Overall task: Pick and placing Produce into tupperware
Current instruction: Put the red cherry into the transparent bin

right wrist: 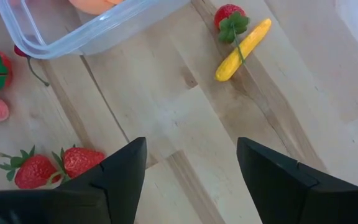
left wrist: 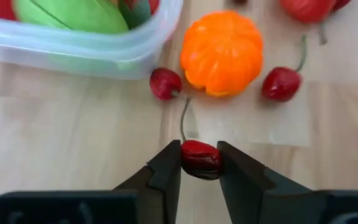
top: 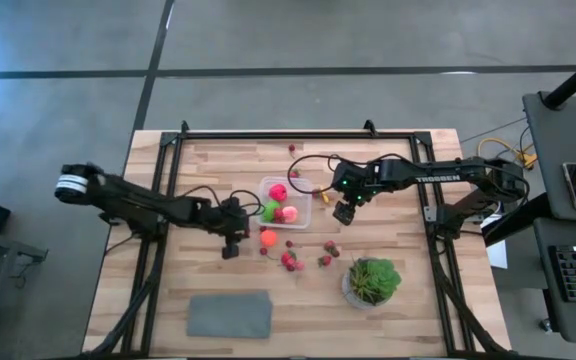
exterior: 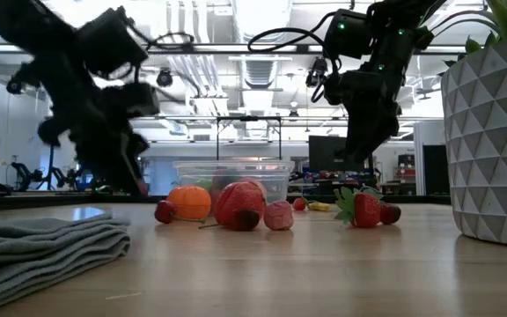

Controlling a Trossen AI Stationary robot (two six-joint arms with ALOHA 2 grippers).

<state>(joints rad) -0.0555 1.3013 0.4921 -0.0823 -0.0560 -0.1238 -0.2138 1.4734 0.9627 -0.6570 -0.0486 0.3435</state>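
The clear tupperware [top: 308, 205] stands mid-table with a lime-green piece [left wrist: 73, 14] and red pieces inside. An orange fruit [left wrist: 222, 53] and two small red cherries [left wrist: 165, 83] [left wrist: 281, 83] lie on the wood just outside it. My left gripper [left wrist: 201, 168], near the box's near-left corner, is shut on a third small red cherry [left wrist: 201, 158]. My right gripper [right wrist: 191, 168] hangs open above bare wood by the box's right side. Two strawberries [right wrist: 33, 169] lie close to it. My left gripper pinches the cherry's round body [left wrist: 199, 163] between its two fingertips, one on each side. The fingers slant down from the table's left. The thin stem [left wrist: 183, 121] sticks out ahead of the fingers toward the orange fruit. Whether the cherry is clear of the wood I cannot tell.
A yellow banana-shaped piece [right wrist: 242, 50] and a strawberry [right wrist: 229, 17] lie right of the box. More red and pink pieces [top: 290, 260] sit near the middle. A leafy plant in a white pot [top: 373, 280] stands at the near right, and a grey cloth [top: 230, 314] at the near edge.
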